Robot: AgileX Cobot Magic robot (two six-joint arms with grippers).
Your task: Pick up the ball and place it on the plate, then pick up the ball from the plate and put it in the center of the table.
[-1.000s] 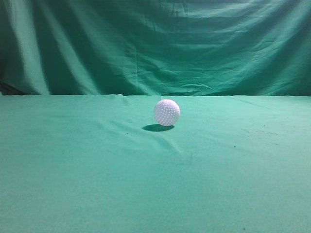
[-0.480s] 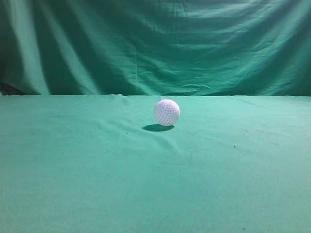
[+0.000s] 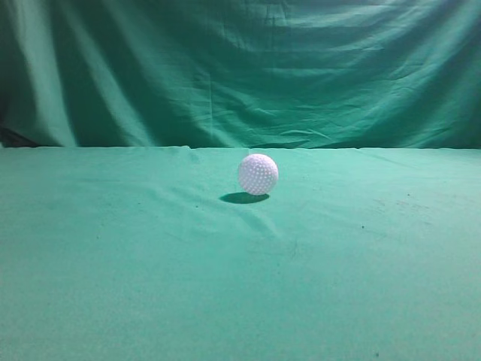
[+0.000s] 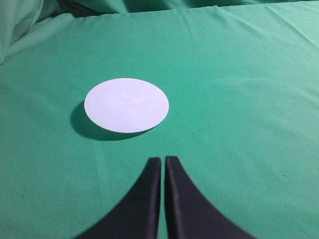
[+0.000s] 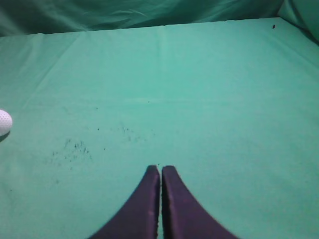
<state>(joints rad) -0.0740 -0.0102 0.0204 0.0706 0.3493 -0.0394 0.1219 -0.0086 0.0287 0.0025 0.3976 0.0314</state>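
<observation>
A white dimpled ball (image 3: 258,174) rests on the green cloth near the middle of the table in the exterior view. Its edge also shows at the far left of the right wrist view (image 5: 4,122). A white round plate (image 4: 126,105) lies on the cloth in the left wrist view, ahead and slightly left of my left gripper (image 4: 163,160), which is shut and empty. My right gripper (image 5: 160,169) is shut and empty, well to the right of the ball. Neither gripper shows in the exterior view, nor does the plate.
A green cloth covers the table (image 3: 240,286), and a green curtain (image 3: 240,68) hangs behind it. Small dark specks (image 5: 75,147) mark the cloth left of the right gripper.
</observation>
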